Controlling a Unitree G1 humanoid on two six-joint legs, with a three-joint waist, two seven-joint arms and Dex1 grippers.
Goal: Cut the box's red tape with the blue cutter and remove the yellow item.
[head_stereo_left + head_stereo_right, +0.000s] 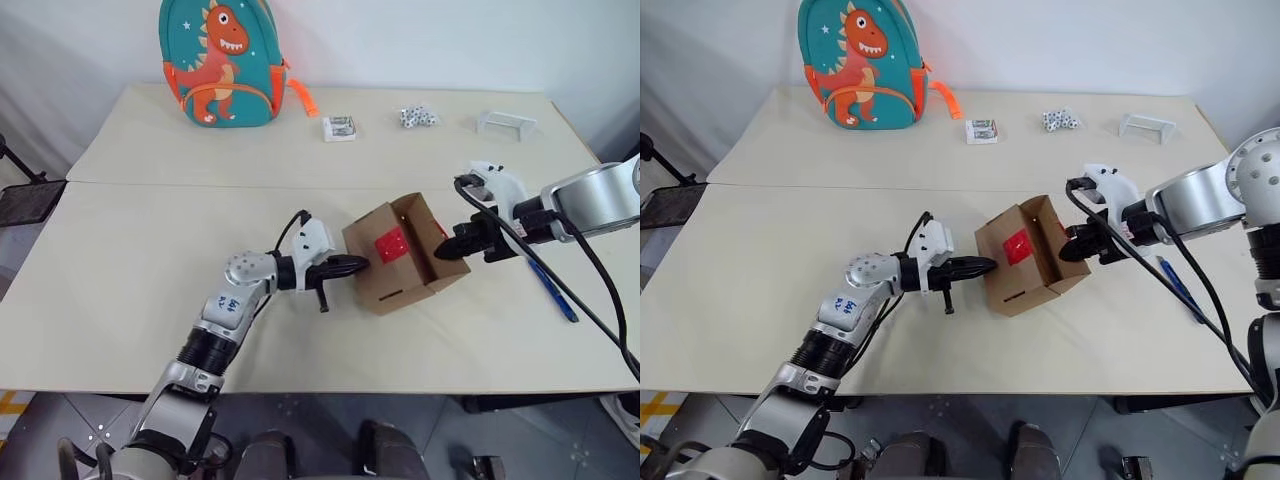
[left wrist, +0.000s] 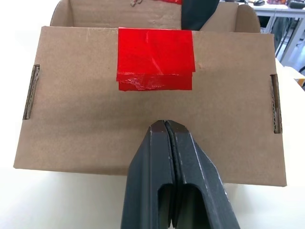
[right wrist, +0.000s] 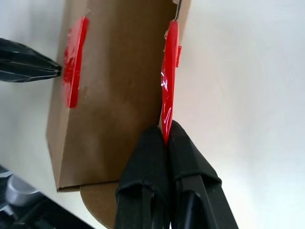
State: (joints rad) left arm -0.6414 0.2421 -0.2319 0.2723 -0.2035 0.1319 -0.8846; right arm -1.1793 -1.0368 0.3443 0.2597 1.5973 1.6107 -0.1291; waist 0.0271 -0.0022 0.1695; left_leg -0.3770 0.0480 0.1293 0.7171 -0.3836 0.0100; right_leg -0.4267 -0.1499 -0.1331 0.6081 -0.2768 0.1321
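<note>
1. The box (image 1: 405, 255) sits mid-counter (image 1: 120, 260), tipped on its side, with its opening facing up and to the right. The right hand (image 1: 462, 245) is clenched on the flap with the red tape (image 3: 167, 86). If it pulls, the flap may tear or the box may slide.
2. The left hand (image 1: 348, 265), clenched and empty, has its tips against the taped face. A push could tip the box over.
3. The cutter (image 1: 552, 290) lies on the counter well right of the box, with its long axis running near-to-far. The arm's cable passes above it.
</note>
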